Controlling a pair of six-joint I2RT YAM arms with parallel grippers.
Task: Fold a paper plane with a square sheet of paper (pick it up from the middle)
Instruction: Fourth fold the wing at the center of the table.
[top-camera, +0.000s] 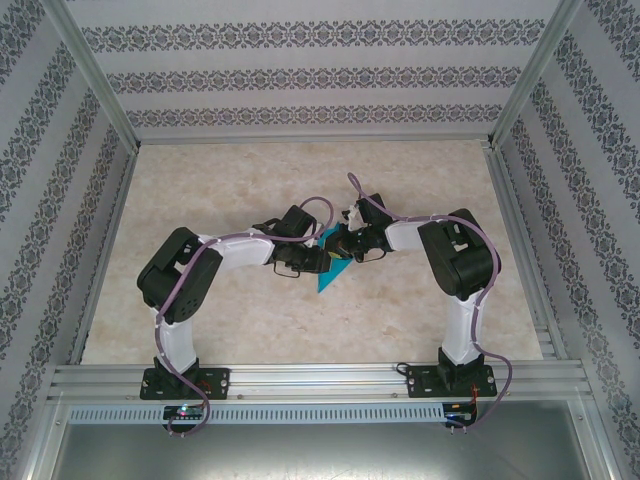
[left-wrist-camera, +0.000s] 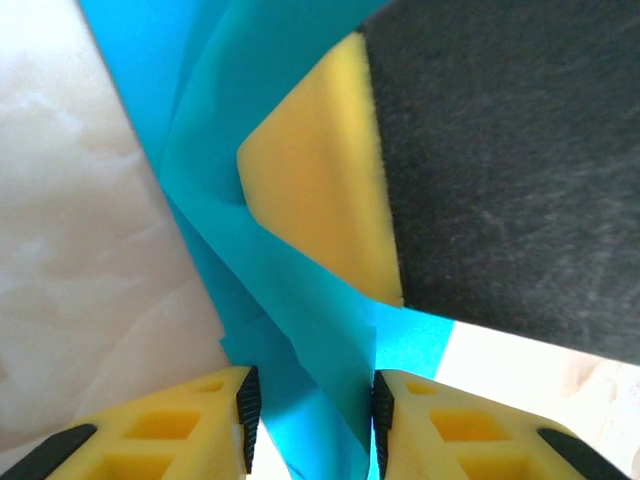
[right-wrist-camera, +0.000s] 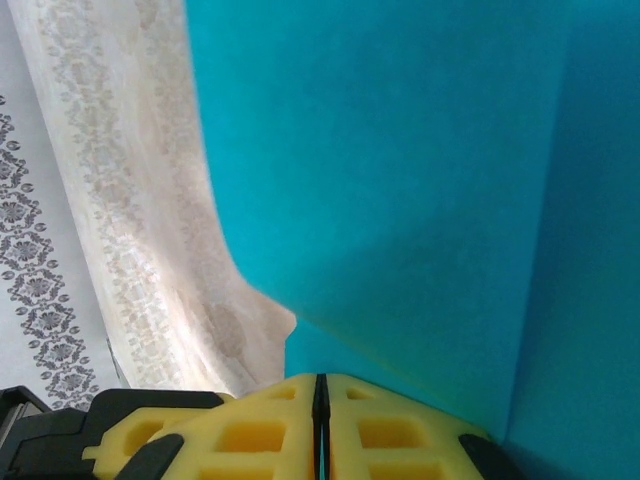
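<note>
1. The left arm (top-camera: 185, 268) and the right arm (top-camera: 458, 252) were bent sharply at the elbows, with both forearms turned inward toward each other.
2. The left gripper (top-camera: 316, 262) and the right gripper (top-camera: 340, 243) were brought nearly tip to tip between the two bases.
3. The left gripper's fingers (left-wrist-camera: 235, 425) were held apart, with the teal paper (left-wrist-camera: 310, 330) passing through the gap.
4. The right gripper's fingers (right-wrist-camera: 250, 425) were pressed flat together, with the paper clamped at their tips.
5. One right finger was seen just ahead of the left fingertips in the left wrist view.
</note>
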